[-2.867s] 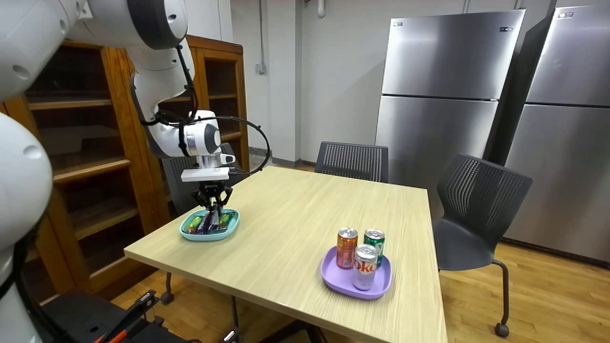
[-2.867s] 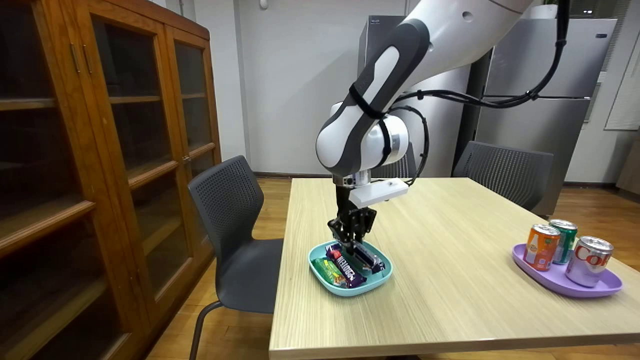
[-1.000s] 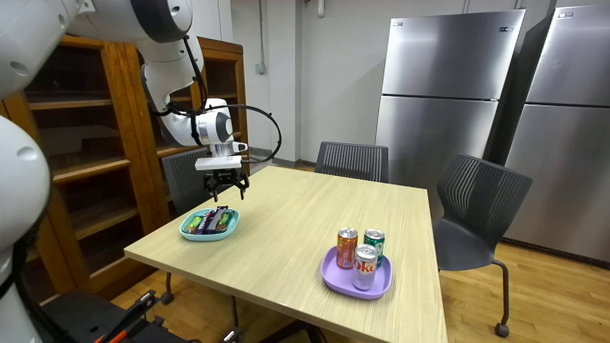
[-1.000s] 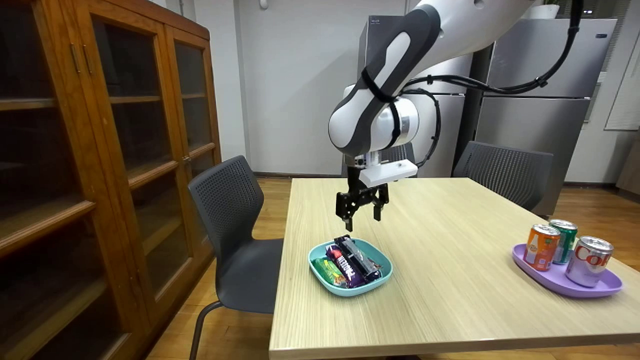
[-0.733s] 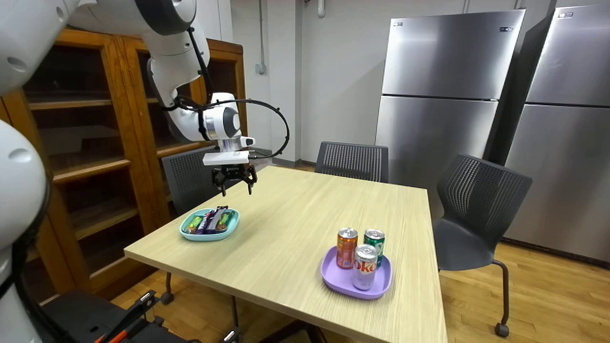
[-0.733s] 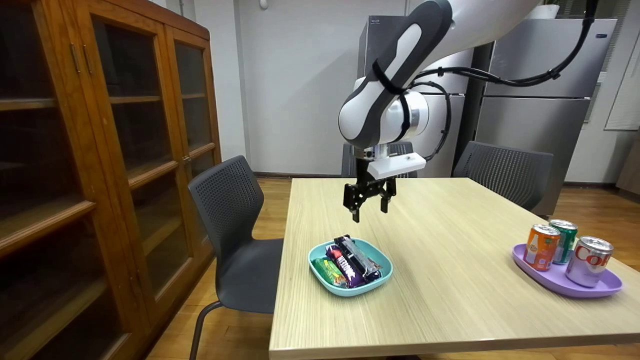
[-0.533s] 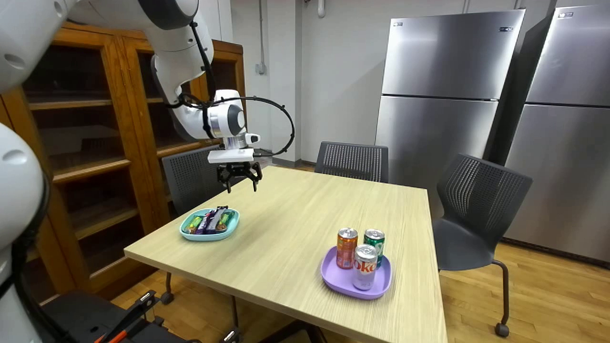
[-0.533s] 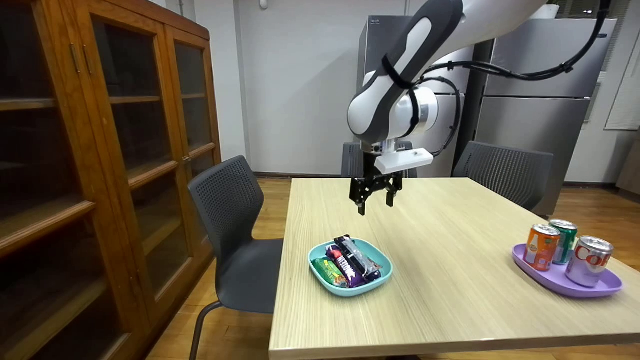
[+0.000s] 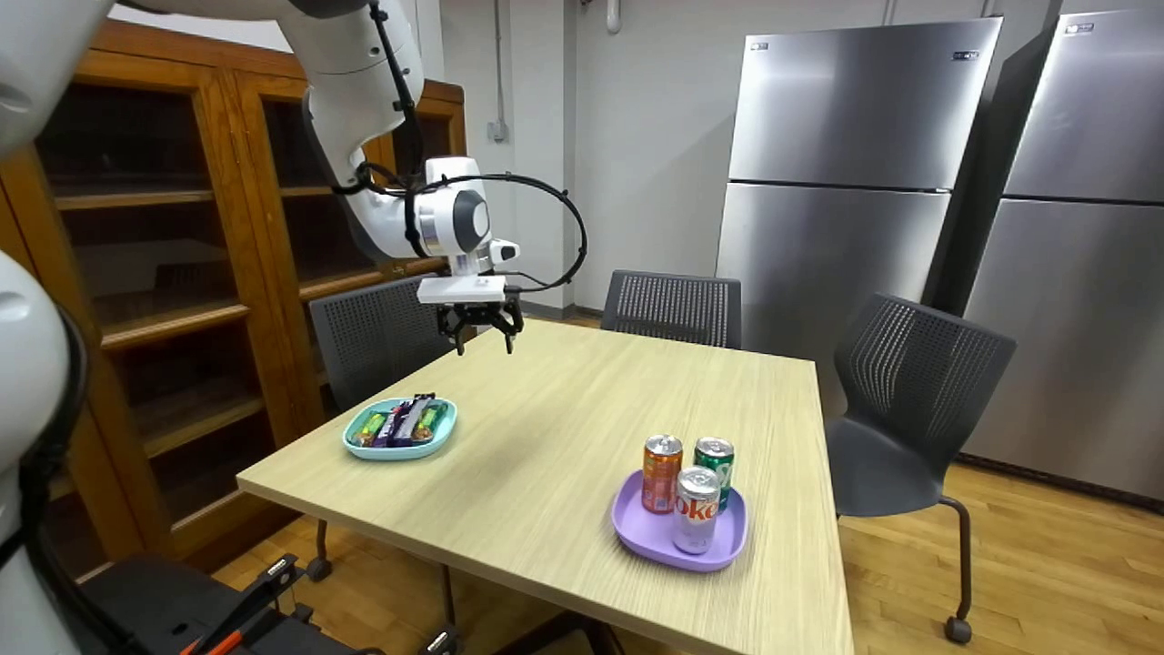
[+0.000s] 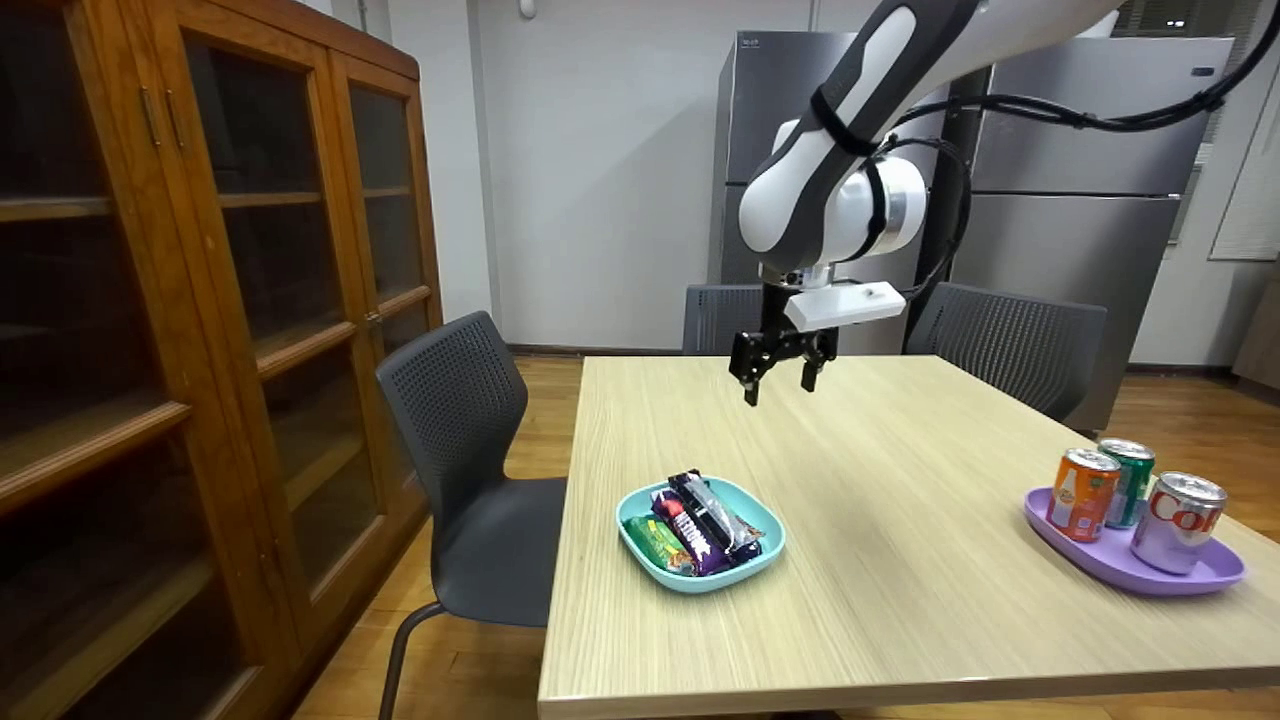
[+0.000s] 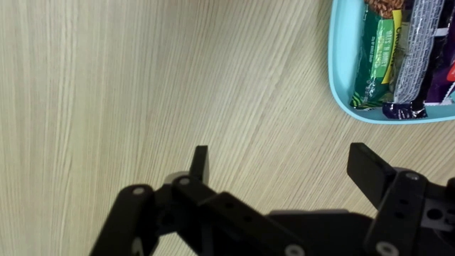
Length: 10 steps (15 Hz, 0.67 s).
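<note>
Silver-backed snack bar (image 11: 419,53) overlaps Oats 'n Honey bar (image 11: 380,57) in turquoise tray (image 11: 340,60); fingers (image 11: 368,170) spread, empty; Coke can (image 10: 1178,525) well apart.

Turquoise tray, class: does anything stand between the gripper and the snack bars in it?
Nothing visible does. The open gripper hangs above the table, to one side of the turquoise tray holding the snack bars. The cans stand apart on the purple tray.
</note>
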{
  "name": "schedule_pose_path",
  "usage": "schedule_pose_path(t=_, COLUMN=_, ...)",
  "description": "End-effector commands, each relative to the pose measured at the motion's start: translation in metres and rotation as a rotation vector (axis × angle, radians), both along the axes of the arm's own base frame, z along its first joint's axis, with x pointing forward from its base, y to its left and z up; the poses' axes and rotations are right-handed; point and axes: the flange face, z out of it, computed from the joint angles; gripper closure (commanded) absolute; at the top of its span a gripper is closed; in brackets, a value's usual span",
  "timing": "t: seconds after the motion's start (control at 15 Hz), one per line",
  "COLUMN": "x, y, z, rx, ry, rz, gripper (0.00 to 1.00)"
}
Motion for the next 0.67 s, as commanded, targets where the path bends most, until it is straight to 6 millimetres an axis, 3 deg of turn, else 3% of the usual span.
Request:
schedule_pose_path(t=0.0, x=-0.012, y=-0.019, z=0.017, rx=0.032, ry=-0.024, rz=-0.053, gripper=0.00)
schedule_pose_path(t=0.07, x=-0.001, y=-0.010, z=0.004, rx=0.010, ry=-0.012, rz=-0.019, gripper=0.00)
schedule_pose_path(t=0.6, x=-0.003, y=-0.012, z=-0.001, rx=0.010, ry=-0.004, rz=-0.021, gripper=0.00)
